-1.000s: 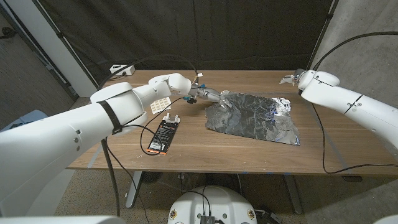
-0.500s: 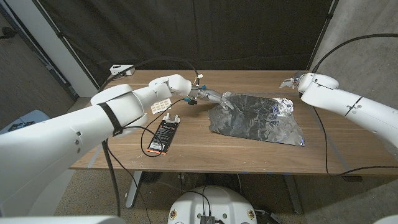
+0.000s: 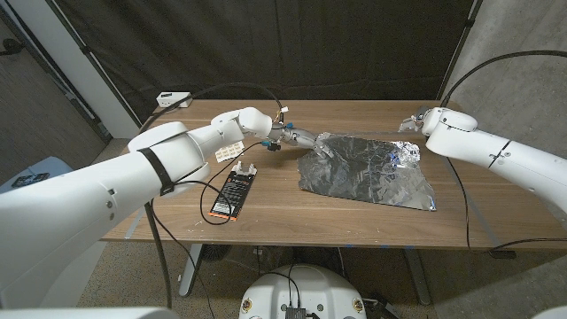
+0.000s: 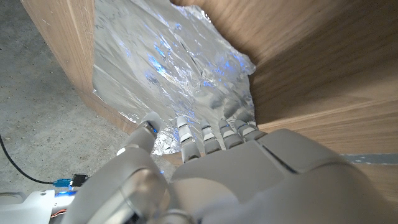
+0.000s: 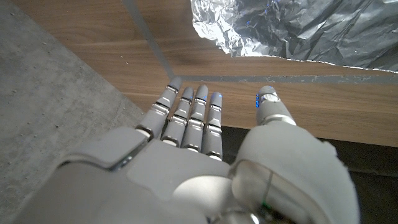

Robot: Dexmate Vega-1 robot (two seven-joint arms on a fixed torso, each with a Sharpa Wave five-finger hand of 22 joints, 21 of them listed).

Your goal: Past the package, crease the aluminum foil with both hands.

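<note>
In the head view, one sheet of aluminum foil (image 3: 368, 170) is seen lying crumpled on the table (image 3: 283, 221), to the right of one dark package (image 3: 231, 193). Compared with a second ago, the right hand (image 3: 415, 120) has been brought nearer to the far right corner of the foil, and the near edge of the foil has shifted a little. This suggests a hold is being prepared, so creasing is not yet started.

In the left wrist view, the left hand (image 4: 205, 155) is open at the foil edge, thumb apart from fingers.

In the right wrist view, the right hand (image 5: 205, 137) is empty, fingers straight and apart from the thumb, near the foil (image 5: 298, 28).
</note>
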